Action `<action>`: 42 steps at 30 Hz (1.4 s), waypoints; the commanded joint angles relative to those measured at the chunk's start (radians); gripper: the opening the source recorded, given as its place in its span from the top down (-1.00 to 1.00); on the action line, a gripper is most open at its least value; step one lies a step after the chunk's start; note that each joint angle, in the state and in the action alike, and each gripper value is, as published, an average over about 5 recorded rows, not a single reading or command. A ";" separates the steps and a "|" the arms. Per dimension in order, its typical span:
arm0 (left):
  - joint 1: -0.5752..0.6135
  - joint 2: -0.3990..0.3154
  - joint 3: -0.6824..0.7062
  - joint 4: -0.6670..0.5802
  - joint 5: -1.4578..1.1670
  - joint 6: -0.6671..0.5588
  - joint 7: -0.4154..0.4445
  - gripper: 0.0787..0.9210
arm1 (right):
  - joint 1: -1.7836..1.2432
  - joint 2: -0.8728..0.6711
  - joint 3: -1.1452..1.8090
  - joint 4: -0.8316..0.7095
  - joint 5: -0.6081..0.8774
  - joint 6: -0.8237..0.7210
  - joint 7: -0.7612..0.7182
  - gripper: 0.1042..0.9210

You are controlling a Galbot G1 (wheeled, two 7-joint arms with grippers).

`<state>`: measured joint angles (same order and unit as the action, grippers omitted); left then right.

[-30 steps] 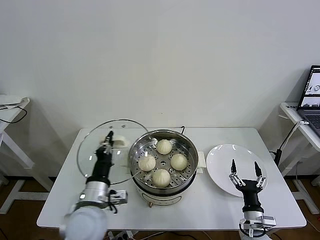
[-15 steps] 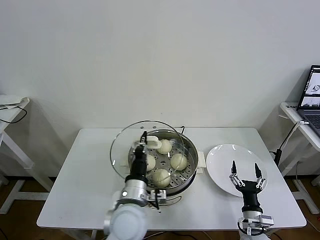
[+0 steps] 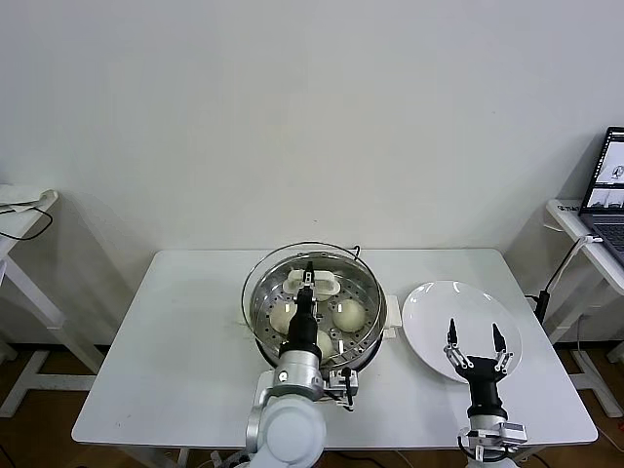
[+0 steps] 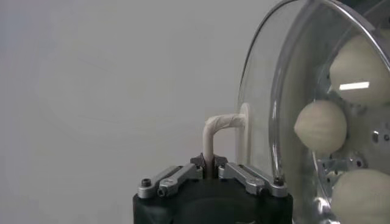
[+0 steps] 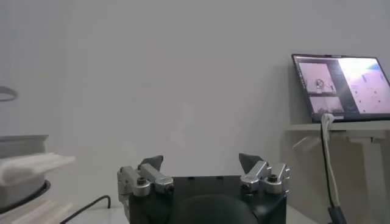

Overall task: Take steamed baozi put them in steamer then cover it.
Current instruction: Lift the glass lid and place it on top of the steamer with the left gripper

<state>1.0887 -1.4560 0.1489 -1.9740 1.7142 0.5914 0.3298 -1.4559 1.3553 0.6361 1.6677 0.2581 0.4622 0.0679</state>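
Note:
The steamer point(image 3: 263, 327) stands at the table's middle with steamed baozi point(image 3: 348, 314) on its perforated tray. My left gripper point(image 3: 309, 271) is shut on the cream-white handle point(image 3: 322, 284) of the clear glass cover point(image 3: 255, 278) and holds the cover right over the steamer. In the left wrist view the jaws pinch the handle point(image 4: 210, 137), and the cover point(image 4: 259, 109) shows baozi point(image 4: 321, 126) behind its glass. My right gripper point(image 3: 474, 336) is open and empty above the white plate point(image 3: 429, 307); it also shows in the right wrist view point(image 5: 200, 162).
The flat white plate lies to the right of the steamer. A side table with a laptop point(image 3: 606, 190) stands at the far right, and another small table point(image 3: 19, 210) at the far left. A cable point(image 3: 357, 252) runs behind the steamer.
My left gripper has carried the cover rightward from the table's left side to over the steamer. The right gripper has barely moved.

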 commanded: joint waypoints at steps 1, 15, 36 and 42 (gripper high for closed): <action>-0.009 -0.047 0.008 0.076 0.034 0.010 -0.016 0.74 | -0.002 -0.001 0.003 -0.005 -0.006 0.002 0.000 -0.76; 0.008 -0.083 0.000 0.104 0.006 0.011 -0.066 0.74 | 0.003 -0.006 -0.005 -0.012 -0.011 0.006 0.000 -0.76; 0.008 -0.089 -0.016 0.135 -0.006 -0.010 -0.113 0.74 | 0.024 -0.010 -0.013 -0.029 -0.013 0.003 -0.002 -0.76; 0.010 -0.084 -0.022 0.132 -0.007 -0.015 -0.116 0.74 | 0.027 -0.012 -0.016 -0.028 -0.014 0.001 -0.002 -0.76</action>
<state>1.0969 -1.5418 0.1295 -1.8452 1.7094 0.5804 0.2211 -1.4304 1.3436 0.6211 1.6391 0.2442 0.4649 0.0661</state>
